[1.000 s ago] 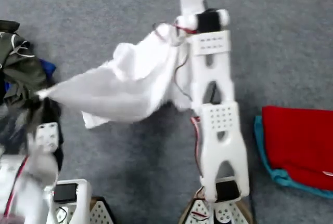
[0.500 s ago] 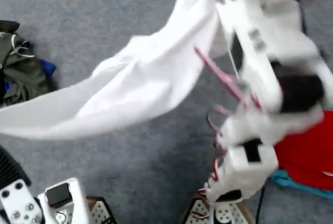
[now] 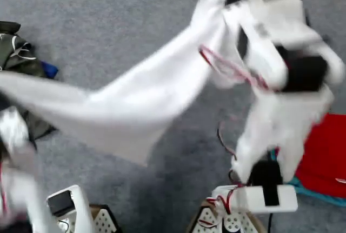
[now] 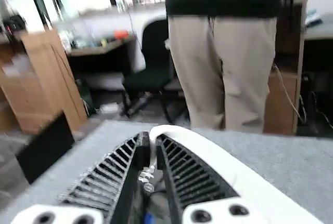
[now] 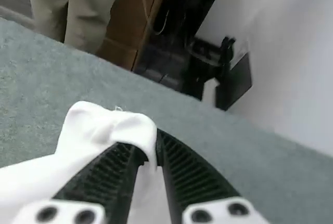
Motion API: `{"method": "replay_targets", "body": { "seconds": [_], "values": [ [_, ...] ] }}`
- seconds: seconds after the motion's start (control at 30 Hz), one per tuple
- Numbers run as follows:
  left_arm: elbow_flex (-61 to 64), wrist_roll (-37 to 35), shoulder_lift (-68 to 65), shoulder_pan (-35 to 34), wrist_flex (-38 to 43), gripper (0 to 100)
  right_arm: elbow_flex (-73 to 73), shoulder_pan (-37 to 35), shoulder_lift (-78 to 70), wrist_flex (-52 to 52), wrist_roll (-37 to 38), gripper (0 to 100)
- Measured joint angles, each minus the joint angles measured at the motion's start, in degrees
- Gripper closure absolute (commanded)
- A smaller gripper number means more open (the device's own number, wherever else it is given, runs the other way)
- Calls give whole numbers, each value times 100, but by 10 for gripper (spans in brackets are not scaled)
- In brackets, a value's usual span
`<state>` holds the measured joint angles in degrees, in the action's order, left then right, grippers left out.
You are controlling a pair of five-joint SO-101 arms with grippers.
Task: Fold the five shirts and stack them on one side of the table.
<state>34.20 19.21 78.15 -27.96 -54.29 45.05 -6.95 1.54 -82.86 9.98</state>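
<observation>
Two grippers: left gripper [image 4: 149, 143] and right gripper [image 5: 151, 151], each clamped on one end of white shirt [image 3: 146, 103]
White shirt: stretched in air between arms, above table [image 3: 108, 22]
Right edge: red shirt [image 3: 324, 157], folded, atop teal shirt [image 3: 303, 187]
Left edge: dark pile [image 3: 19, 54]

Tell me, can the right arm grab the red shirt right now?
Probably not yet. The right gripper is shut on the white shirt, held up off the table. The red shirt lies uncovered near that arm's base, so it may be reachable once the gripper lets go.
</observation>
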Motion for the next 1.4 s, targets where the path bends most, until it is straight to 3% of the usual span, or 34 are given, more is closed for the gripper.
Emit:
{"method": "replay_targets", "body": {
  "seconds": [0.2, 0.3, 0.4, 0.53, 0.7, 0.83, 0.97, 1.1, 1.4],
  "values": [
    [3622, 448, -1073, 870, 3921, 927, -2171, -123, -1213, 2180, -703, 693],
    [3771, 422, -1732, 949, 4519, 886, -2620, -123, -1521, 2295, -993, 648],
    [3666, 62, -2154, 879, 4598, 863, -2796, -123, -1714, 2488, -1081, 648],
    [3051, -316, -2233, 835, 3780, 855, -2804, 53, -2022, 2840, -1108, 648],
    [1793, -985, -2259, 1275, 1873, 853, -2409, 466, -2655, 2954, -1108, 648],
    [554, -1723, -2286, 2163, 167, 857, -1574, 932, -3095, 2787, -1108, 648],
    [-88, -2101, -2286, 3587, -1336, 853, -695, 1354, -3578, 2453, -1116, 648],
    [211, -2171, -2593, 4905, -1565, 853, 149, 1670, -4062, 2145, -1116, 648],
    [-132, -2215, -5468, 5196, -1134, 857, 1916, 2048, -5169, 1582, -1116, 648]
  ]
}}
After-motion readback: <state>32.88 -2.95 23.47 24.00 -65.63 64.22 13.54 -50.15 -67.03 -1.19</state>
